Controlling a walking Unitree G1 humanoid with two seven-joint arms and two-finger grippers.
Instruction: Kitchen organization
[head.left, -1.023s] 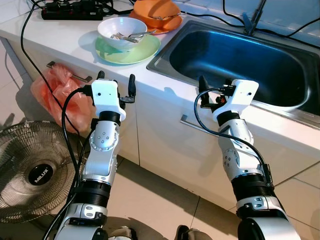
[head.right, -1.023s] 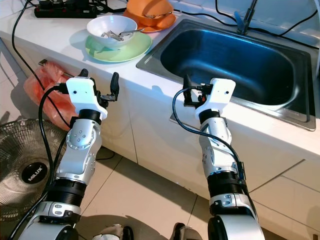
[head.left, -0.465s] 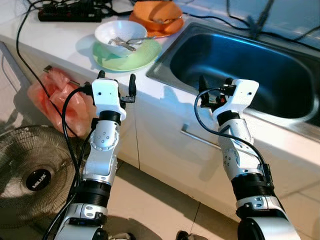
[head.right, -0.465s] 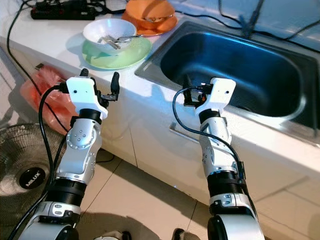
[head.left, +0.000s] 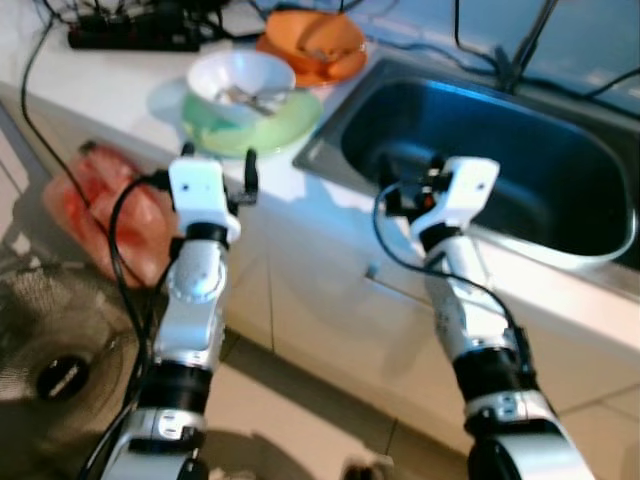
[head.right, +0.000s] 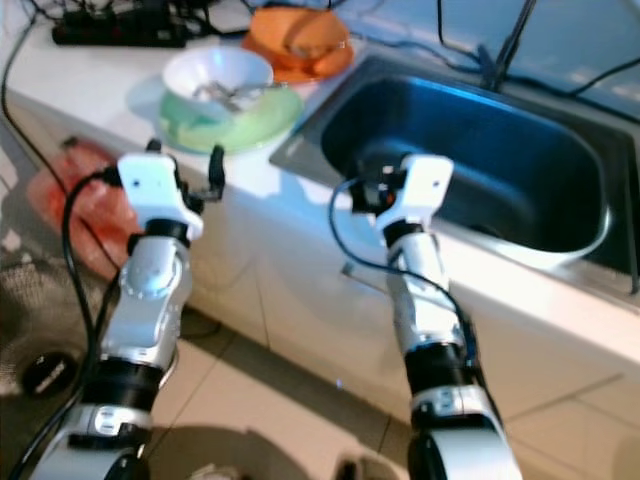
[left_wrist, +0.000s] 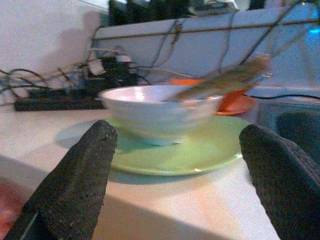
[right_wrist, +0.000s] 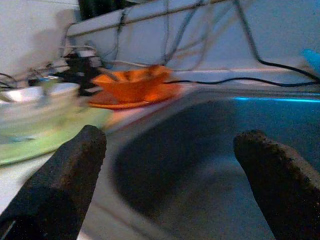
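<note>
Meanwhile both pincers hang spread apart, left pincer facing a white bowl holding cutlery on a green plate.

A white counter runs across the upper part of the frame, with a steel sink set into it at the right. At upper left a green plate lies on it, beside an orange plate and a black power strip with cables.
</note>
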